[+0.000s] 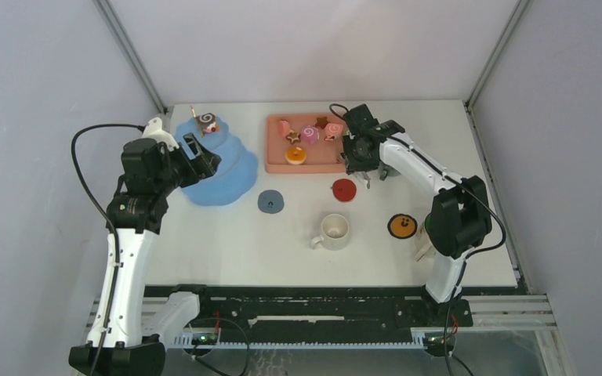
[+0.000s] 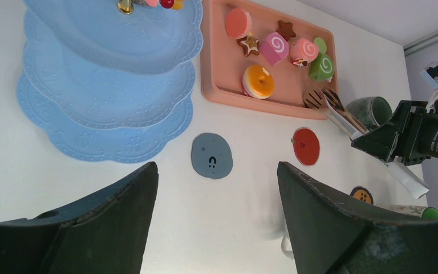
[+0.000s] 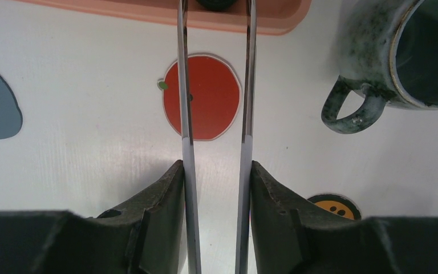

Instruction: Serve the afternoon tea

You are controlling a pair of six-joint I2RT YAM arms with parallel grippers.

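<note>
Pick-up step. Thin metal tongs (image 3: 183, 85) are clamped in right tool (image 3: 215, 171), tips at salmon-pink rectangular tray (image 2: 217, 57) corner, just short of green toy swirl roll (image 2: 322, 65). Left tool (image 2: 215, 171) is spread wide, empty. Next: roll to be straddled, pinched.

The white surface (image 1: 243, 251) is rectangular and matte, enclosed on three sides by plain pale-grey panels: back wall (image 1: 306, 47), left wall (image 1: 31, 102) and right wall (image 1: 576, 117). Metal posts (image 1: 129, 51) run up both rear corners, and a black rail (image 1: 321, 294) borders the near edge. Lighting is even — shadows are soft.
</note>
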